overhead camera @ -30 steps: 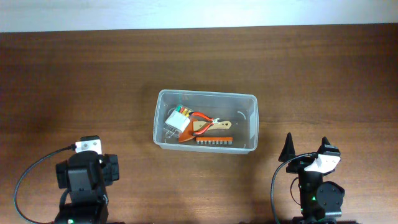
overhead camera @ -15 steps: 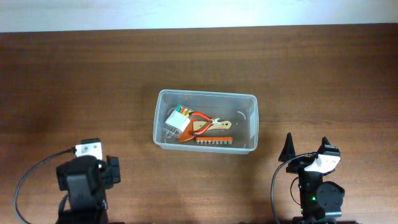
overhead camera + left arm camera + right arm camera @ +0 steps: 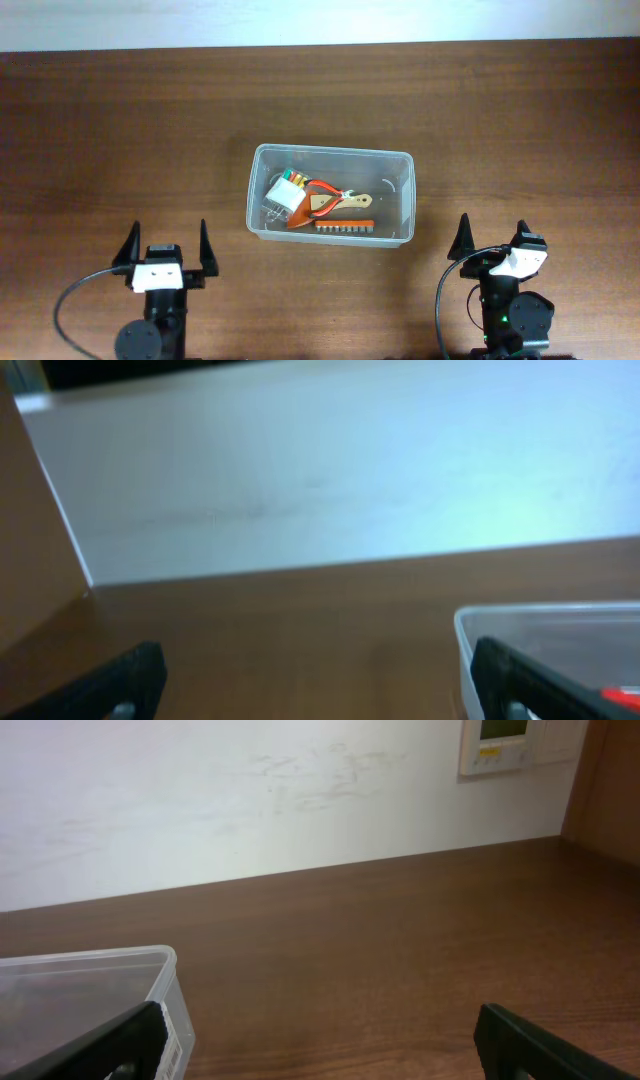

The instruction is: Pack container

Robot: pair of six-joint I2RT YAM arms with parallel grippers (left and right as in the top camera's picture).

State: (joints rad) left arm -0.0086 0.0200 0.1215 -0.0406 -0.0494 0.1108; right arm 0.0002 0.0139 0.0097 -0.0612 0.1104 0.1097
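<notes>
the container (image 3: 332, 149) sits mid-frame on the desk (image 3: 120, 120), holding pliers (image 3: 328, 194), markers (image 3: 285, 190) and a comb (image 3: 343, 226). no loose items show, so packing looks finished. left tool (image 3: 168, 232) and right tool (image 3: 492, 228), at the bottom edge, both spread apart, empty.

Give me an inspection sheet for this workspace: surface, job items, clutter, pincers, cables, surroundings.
Surface: brown wood table, no spills seen.
Job's things: clear container mid-table, no lid on it, holding a marker pack, red-handled pliers and a comb.
Clutter: nothing seen outside the container.
Grippers: left pincer open and empty, at the near edge; right pincer open and empty, at the near edge.
Cables: a black left cable and right cable, each looping beside its arm.
Surroundings: white wall behind the table, with a wall panel on it.
</notes>
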